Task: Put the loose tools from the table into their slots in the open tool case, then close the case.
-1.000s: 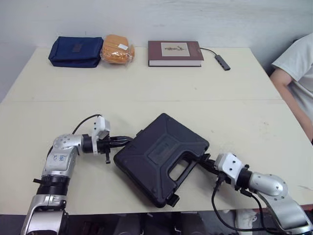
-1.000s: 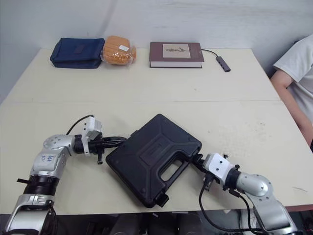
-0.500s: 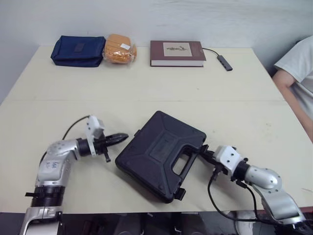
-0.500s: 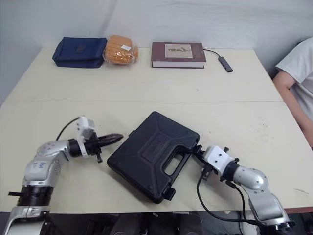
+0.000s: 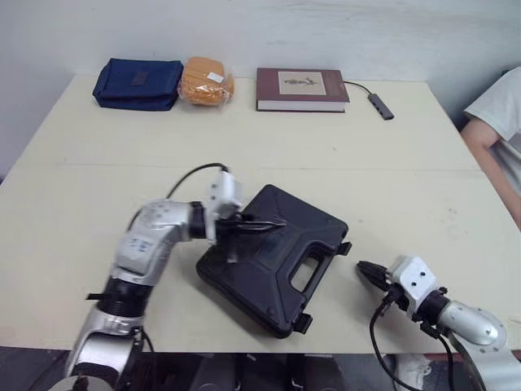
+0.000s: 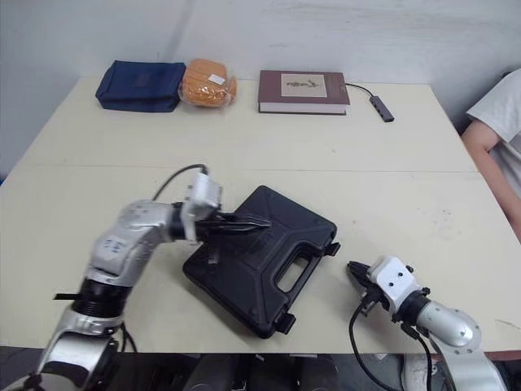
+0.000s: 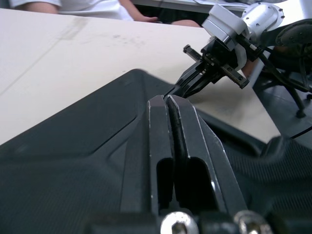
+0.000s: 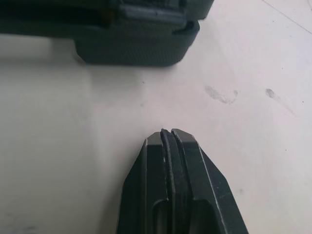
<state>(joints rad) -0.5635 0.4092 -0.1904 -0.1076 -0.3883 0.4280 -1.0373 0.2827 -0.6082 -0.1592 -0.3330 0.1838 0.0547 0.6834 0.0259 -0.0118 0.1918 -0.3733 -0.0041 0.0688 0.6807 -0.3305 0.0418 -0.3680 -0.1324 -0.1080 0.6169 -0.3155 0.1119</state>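
Note:
The black tool case (image 5: 260, 278) lies shut on the table near the front edge, with its handle side toward my right arm. My left gripper (image 5: 279, 221) is shut with nothing in it. It reaches over the lid (image 7: 73, 156), low above it or touching it, with the fingers pointing right. My right gripper (image 5: 361, 267) is also shut and holds nothing. It rests low over the table just right of the case, apart from it. The right wrist view has the case's edge and latch (image 8: 141, 44) ahead of the shut fingertips (image 8: 183, 139).
Along the far edge lie a navy pouch (image 5: 138, 84), an orange bag (image 5: 206, 80), a maroon book (image 5: 303, 88) and a small cabled adapter (image 5: 381, 104). A person's arm (image 5: 492, 142) rests at the table's right side.
My left gripper has swung right, from beside the case's left edge to over its lid. My right gripper has pulled back from the handle side to the bare table.

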